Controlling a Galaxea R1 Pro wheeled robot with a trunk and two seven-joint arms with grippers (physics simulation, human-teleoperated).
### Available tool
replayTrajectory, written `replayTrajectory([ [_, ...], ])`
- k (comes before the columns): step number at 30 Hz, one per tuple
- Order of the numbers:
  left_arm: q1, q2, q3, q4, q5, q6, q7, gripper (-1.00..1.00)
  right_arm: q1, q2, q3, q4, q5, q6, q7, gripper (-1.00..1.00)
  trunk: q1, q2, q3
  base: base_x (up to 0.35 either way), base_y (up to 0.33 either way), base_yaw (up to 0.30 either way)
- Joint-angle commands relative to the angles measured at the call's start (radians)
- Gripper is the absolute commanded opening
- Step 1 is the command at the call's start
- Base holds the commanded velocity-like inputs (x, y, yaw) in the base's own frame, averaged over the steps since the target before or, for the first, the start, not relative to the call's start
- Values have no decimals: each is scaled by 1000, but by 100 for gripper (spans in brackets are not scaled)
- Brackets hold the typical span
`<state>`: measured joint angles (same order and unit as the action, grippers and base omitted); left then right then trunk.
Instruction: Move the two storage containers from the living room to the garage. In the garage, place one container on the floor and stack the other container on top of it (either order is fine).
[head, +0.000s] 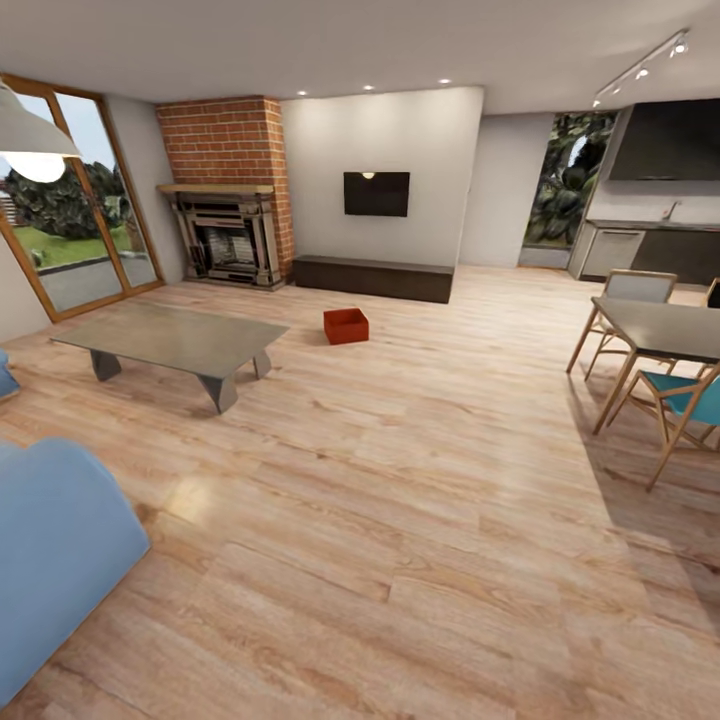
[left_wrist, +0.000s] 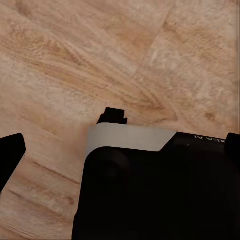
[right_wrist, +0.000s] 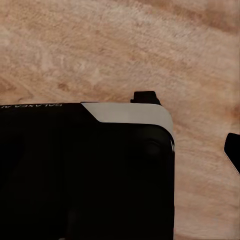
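While the head view looks out over the living room, one red-orange storage container (head: 346, 325) sits on the light wood floor (head: 400, 520), out in the open past the far end of the grey low table (head: 175, 340) and in front of the dark bench (head: 372, 277) that runs under the wall TV (head: 376, 193). It's well apart from the robot, roughly mid-room. I can only spot the one bin. Brick fireplace (head: 228, 190) is back in the left corner next to the big glass doors (head: 75, 210), a bit of blue sofa (head: 55, 560) pokes in at lower left, and the dining table (head: 665, 330) with a teal chair (head: 690, 400) is off to the right, with dark kitchen cabinets (head: 660, 245) behind it.

Left wrist view: mostly the black and white body of the robot (left_wrist: 155, 185) over wood planks, plus a dark finger (left_wrist: 10, 155) of the left end effector poking in at the edge. Can't tell if it's released or clenched; nothing is seen in it.

Right wrist view: same deal, black body with a white strip (right_wrist: 85, 175) above the plank floor and a sliver of a dark finger (right_wrist: 232, 150) of the right end effector at the edge. Can't tell its state either.
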<state>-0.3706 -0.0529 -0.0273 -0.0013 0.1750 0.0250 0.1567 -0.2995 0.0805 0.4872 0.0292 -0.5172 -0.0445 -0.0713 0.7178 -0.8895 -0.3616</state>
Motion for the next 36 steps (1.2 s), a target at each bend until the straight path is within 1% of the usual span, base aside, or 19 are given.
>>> replayTrajectory([
  [1, -1, 0, -3, 0, 8, 3, 3, 100, -1, 1, 8, 3, -9, -5, -1, 100, 1, -1, -1, 323, 0, 0],
  [36, -1, -1, -3, 0, 8, 3, 3, 100, -1, 1, 8, 3, -9, -5, -1, 100, 1, -1, -1, 323, 0, 0],
])
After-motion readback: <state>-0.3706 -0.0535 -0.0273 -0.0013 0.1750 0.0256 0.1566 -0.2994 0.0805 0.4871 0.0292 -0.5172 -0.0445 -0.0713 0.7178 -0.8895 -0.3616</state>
